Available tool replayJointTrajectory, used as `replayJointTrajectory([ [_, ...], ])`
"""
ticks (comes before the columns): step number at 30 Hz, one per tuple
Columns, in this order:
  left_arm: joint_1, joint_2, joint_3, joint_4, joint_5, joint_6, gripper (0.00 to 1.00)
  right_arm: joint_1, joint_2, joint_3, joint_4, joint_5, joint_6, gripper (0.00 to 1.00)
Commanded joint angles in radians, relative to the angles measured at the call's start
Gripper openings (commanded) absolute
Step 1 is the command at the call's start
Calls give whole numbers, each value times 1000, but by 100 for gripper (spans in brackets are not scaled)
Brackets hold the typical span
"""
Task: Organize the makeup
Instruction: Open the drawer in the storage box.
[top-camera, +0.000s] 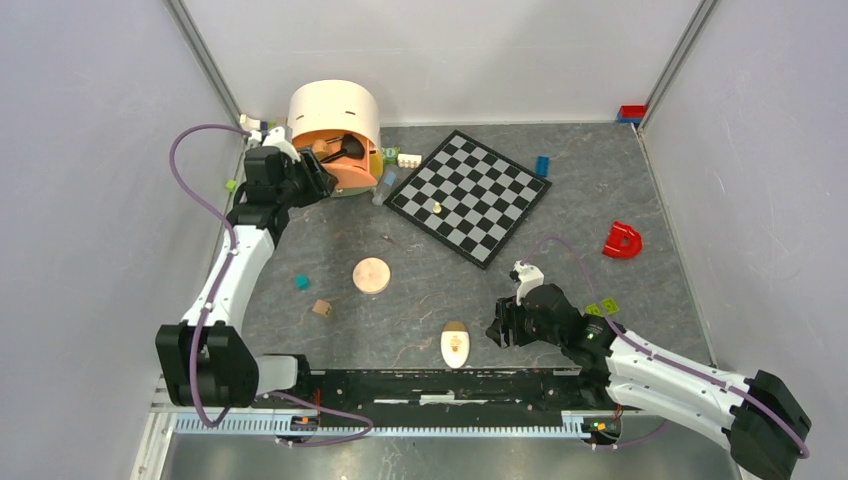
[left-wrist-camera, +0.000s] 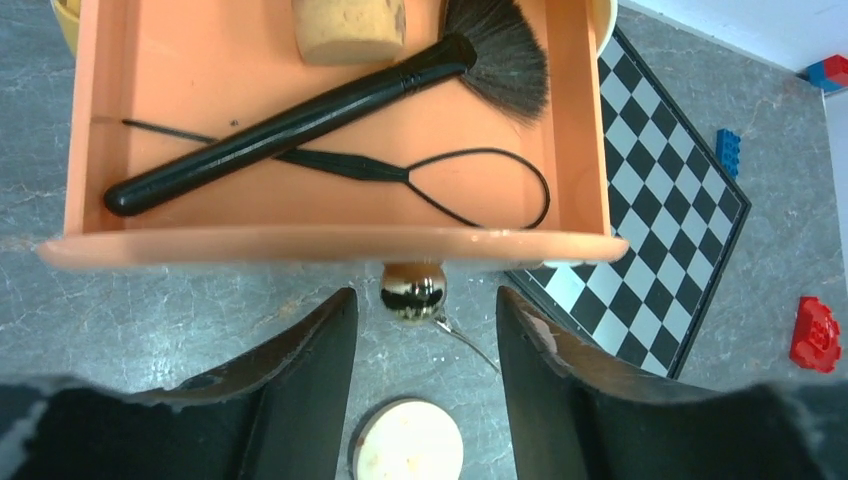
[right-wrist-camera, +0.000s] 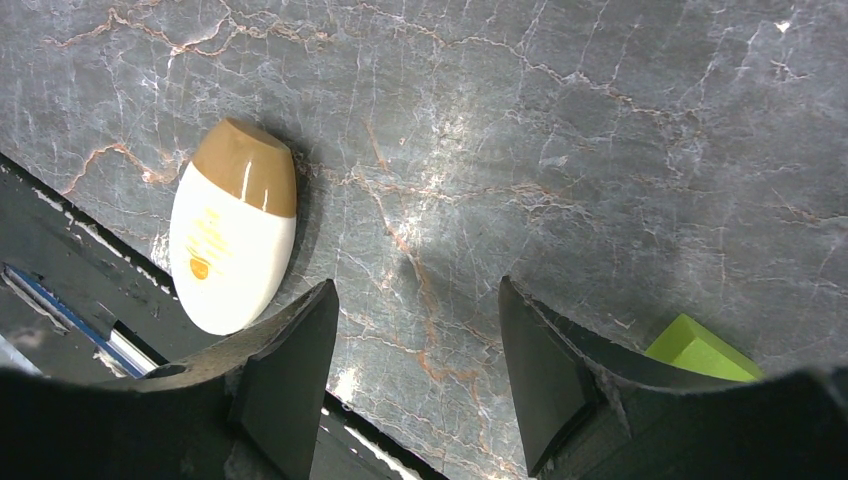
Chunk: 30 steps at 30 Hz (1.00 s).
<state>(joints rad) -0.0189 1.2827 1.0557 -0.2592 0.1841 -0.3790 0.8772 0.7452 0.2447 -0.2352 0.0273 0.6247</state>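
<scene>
From above, the round peach compact (top-camera: 371, 275) lies at centre and the cream oval bottle (top-camera: 455, 345) at lower centre, both outside the peach drawer (top-camera: 350, 178) at upper left; in the left wrist view the left fingers (left-wrist-camera: 320, 345) are spread either side of the drawer's knob (left-wrist-camera: 412, 292), not touching it, a black brush (left-wrist-camera: 290, 125) inside. In the right wrist view the right fingers (right-wrist-camera: 300, 350) gape empty, the bottle upper left of them; best centre over it and close across its narrow width.

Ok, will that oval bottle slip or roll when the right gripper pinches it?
Probably slippery: the bottle looks glossy and its sides curve. Lying flat, it seems unlikely to roll, but may spin if pushed off-centre.
</scene>
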Motion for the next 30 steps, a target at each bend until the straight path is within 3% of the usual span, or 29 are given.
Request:
replayJointTrajectory([
  [1, 2, -97, -39, -48, 20, -38, 61, 4, 5, 50, 23, 9, 3, 67],
  [7, -11, -303, -240, -39, 33, -148, 66, 3, 32, 54, 46, 0, 2, 67],
  [14, -31, -450, -435, -23, 13, -284, 63, 3, 49, 44, 69, -13, 5, 67],
  [20, -65, -413, -590, 72, 47, -333, 58, 4, 70, 46, 85, -25, 4, 67],
  [30, -139, -286, -687, 196, 36, -354, 55, 4, 102, 65, 99, -24, 3, 67],
])
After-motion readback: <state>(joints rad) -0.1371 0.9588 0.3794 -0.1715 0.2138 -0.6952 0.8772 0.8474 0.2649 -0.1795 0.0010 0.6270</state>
